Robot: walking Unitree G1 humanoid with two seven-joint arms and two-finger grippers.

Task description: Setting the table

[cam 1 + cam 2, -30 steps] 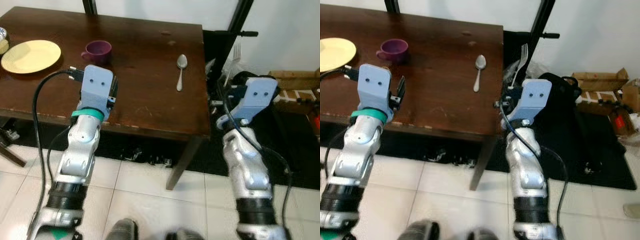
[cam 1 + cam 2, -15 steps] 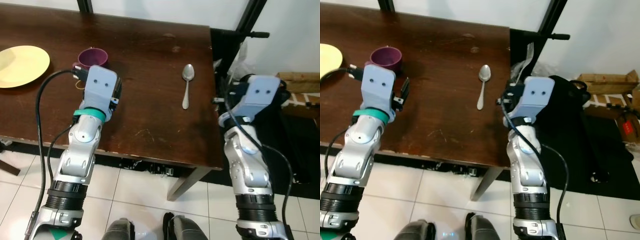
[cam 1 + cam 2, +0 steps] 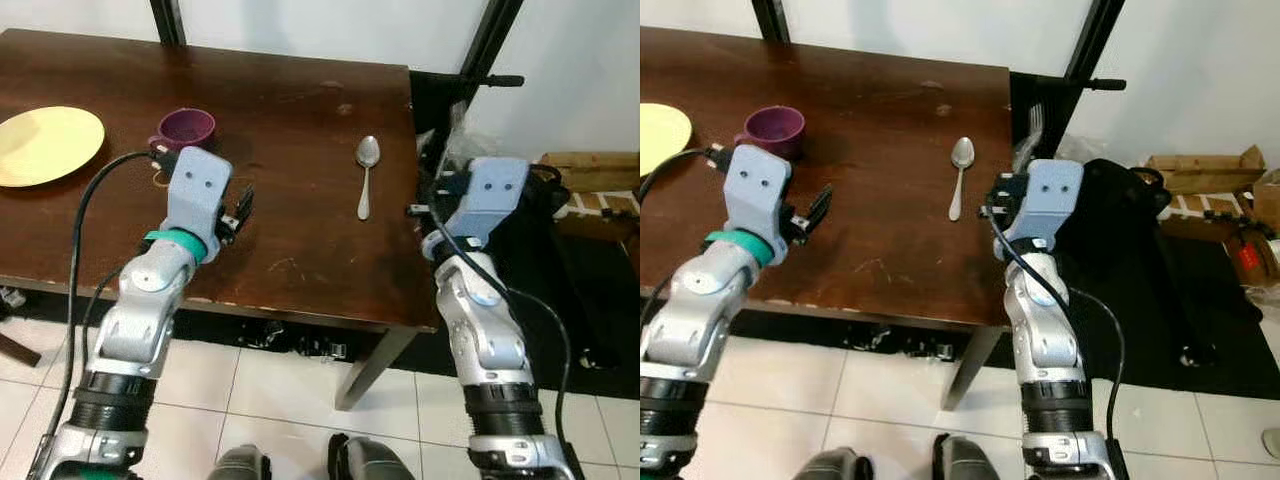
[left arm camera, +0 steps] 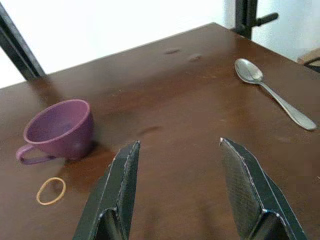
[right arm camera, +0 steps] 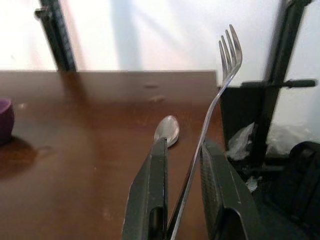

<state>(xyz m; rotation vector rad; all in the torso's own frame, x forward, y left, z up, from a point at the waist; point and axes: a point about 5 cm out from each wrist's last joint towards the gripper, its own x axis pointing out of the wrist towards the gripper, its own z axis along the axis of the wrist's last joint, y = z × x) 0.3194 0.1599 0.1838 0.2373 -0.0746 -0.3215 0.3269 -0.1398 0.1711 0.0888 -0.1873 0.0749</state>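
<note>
Right claw point(image 5: 182, 200) is clamped on the fork point(image 5: 220, 85), tines up, ready to go beside the spoon point(image 3: 366, 174) on the tabletop point(image 3: 290, 130), while the left claw point(image 4: 182, 185) hangs wide apart, free.

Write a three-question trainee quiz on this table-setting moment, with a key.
1. True or false: the spoon lies on the plate.
2. Which gripper holds the fork? A) left gripper B) right gripper C) neither
3. Fill in: beside the purple cup on the table lies a small rubber ____.

Key: 1. False; the spoon lies on bare wood near the table's right edge, far from the plate. 2. B; its fingers grip the fork's handle. 3. band.
</note>
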